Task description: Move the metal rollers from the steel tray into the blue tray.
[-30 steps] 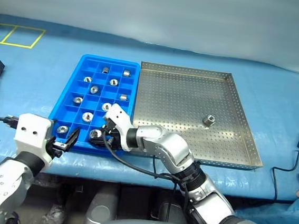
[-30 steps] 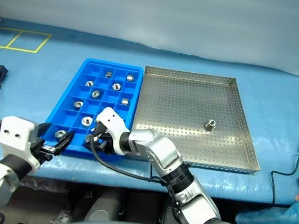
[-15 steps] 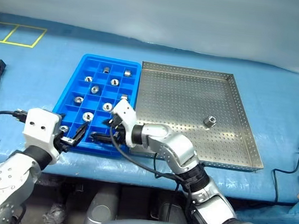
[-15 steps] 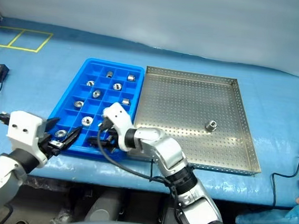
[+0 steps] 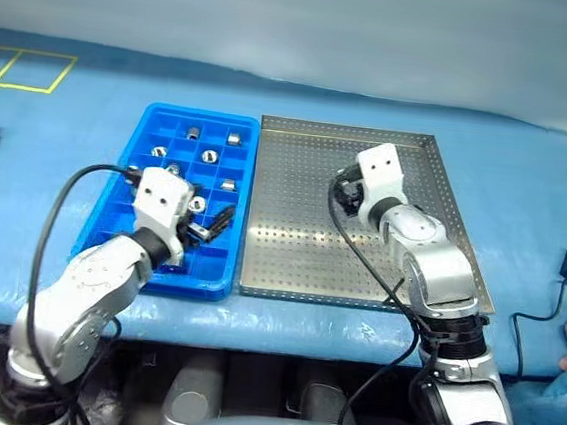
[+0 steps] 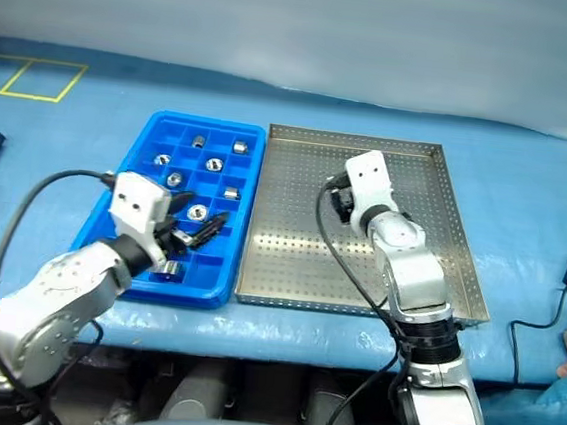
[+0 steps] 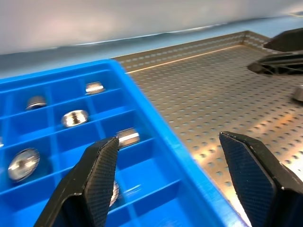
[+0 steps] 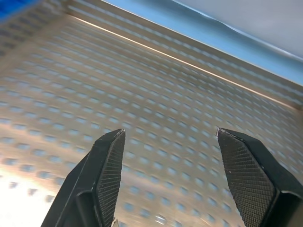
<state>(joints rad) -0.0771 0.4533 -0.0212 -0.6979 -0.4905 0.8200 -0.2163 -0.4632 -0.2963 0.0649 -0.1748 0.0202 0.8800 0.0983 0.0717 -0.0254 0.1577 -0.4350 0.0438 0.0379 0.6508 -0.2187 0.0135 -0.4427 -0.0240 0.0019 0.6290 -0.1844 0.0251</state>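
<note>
Two grippers are in play, and you have both with fingers spread and nothing between them. Your right gripper (image 8: pixel 168 179) hangs over the steel tray (image 5: pixel 289 263), its black fingers (image 8: pixel 106 177) apart above bare perforated floor toward the tray's far half; in the head views its white wrist block sits over the middle of that tray. Your left gripper (image 5: pixel 212 224) reaches over the near right part of the blue tray (image 5: pixel 113 211), fingers (image 7: pixel 97 177) wide, pointing toward the steel tray, with the blue rim and the shared edge of the two trays just past the tips. The trays lie side by side, long edges touching or nearly so, blue on the left, steel on the right. Several rollers (image 6: pixel 216 164) sit singly in blue compartments: two along the far row, others in the rows nearer you, and one (image 6: pixel 196 211) close to your left fingers. From the left wrist you see one roller (image 7: pixel 127 137) in the compartment beside the blue rim. A silver piece (image 7: pixel 298 92) shows at the frame's edge on the steel floor, below the right gripper's black fingers, too cut off to name. Both trays rest on a blue cover (image 5: pixel 526 196).
</note>
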